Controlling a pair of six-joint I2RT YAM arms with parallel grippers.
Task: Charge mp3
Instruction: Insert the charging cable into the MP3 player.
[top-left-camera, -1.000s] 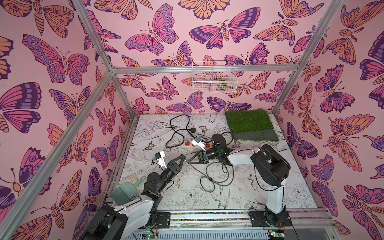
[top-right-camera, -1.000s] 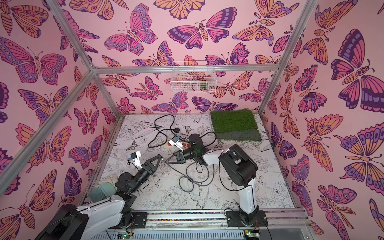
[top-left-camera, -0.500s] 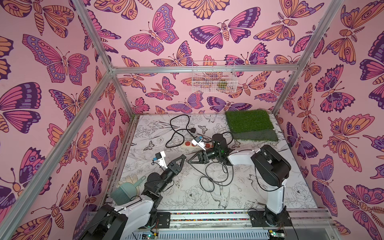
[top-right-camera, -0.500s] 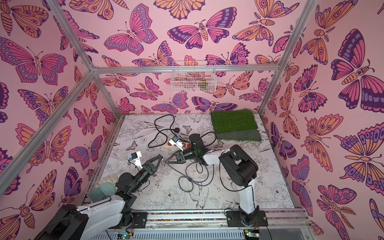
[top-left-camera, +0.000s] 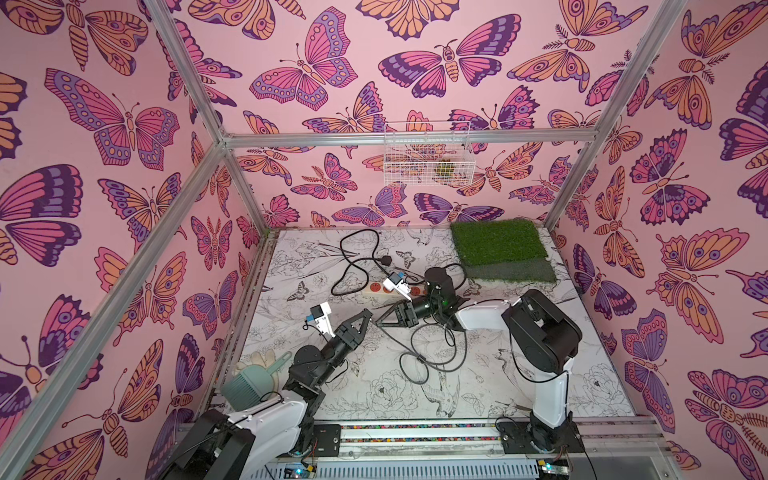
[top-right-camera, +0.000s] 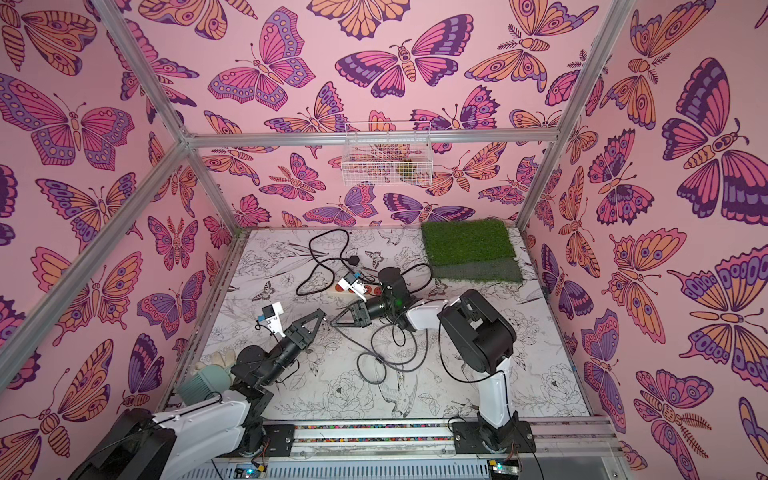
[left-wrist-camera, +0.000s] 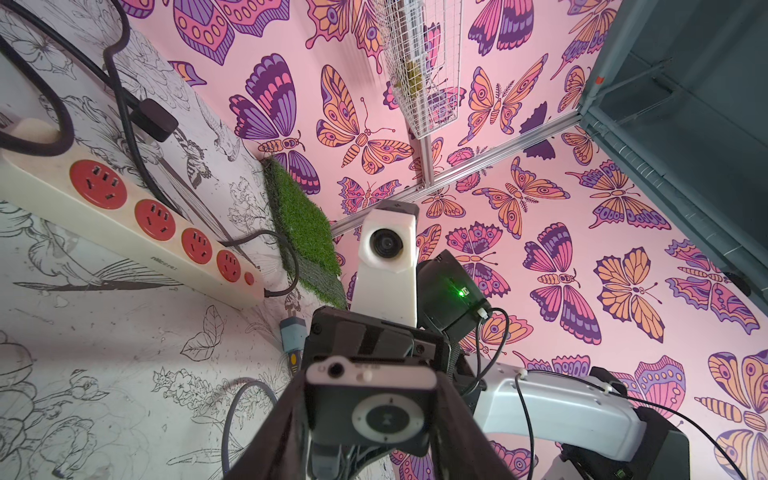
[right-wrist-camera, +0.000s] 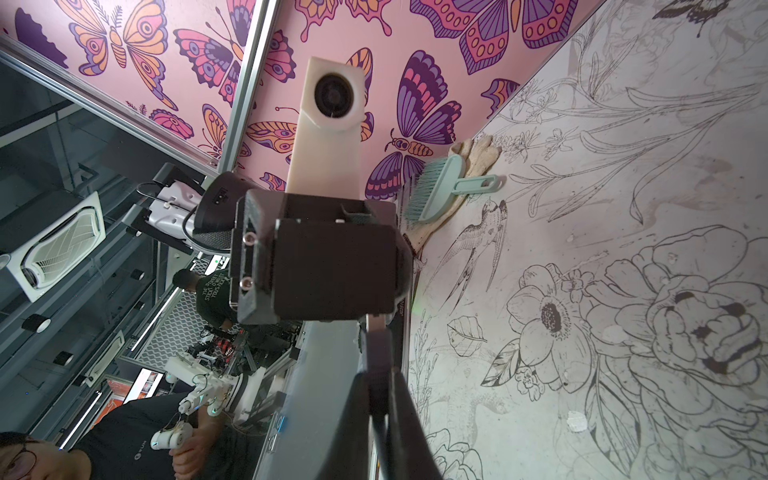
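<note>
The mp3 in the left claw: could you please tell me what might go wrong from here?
1. The mp3 is pinched only by its side edges in the left claw; an off-line push from the right claw, which seems to hold the plug of the thin black cable, could twist it loose.
2. That cable lies in loose loops on the table, so it may snag and tug the plug.

Left gripper (top-left-camera: 367, 316) and right gripper (top-left-camera: 379, 323) sit nearly tip to tip just beside the power strip (top-left-camera: 374, 289) on the floral bench (top-left-camera: 498, 374), a thin cable (top-left-camera: 417, 356) trailing from the right's closed jaws.
</note>
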